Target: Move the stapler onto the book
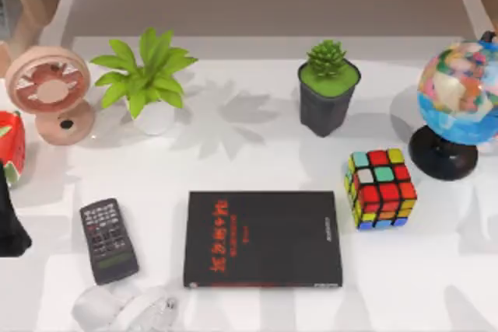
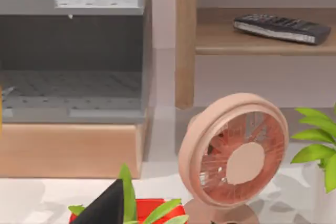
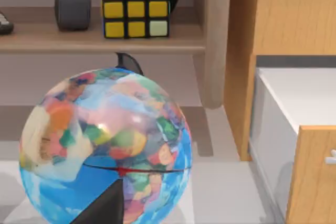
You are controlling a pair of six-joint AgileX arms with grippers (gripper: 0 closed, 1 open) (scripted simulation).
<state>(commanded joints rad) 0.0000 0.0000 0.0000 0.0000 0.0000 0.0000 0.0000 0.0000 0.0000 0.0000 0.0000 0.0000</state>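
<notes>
At the table's left edge, the left gripper (image 2: 105,208) hangs near the fan (image 1: 50,91); whether it is apart or together cannot be told. Right of it lies a calculator (image 1: 109,240). Just below that, at the front edge, is a pale, hard-to-read shape, probably the stapler (image 1: 128,305). The book (image 1: 263,239) lies just right, nothing on it. The left gripper should descend squarely and grasp the stapler mid-body. The right gripper (image 3: 105,208) faces the globe (image 3: 105,150), state likewise unclear.
</notes>
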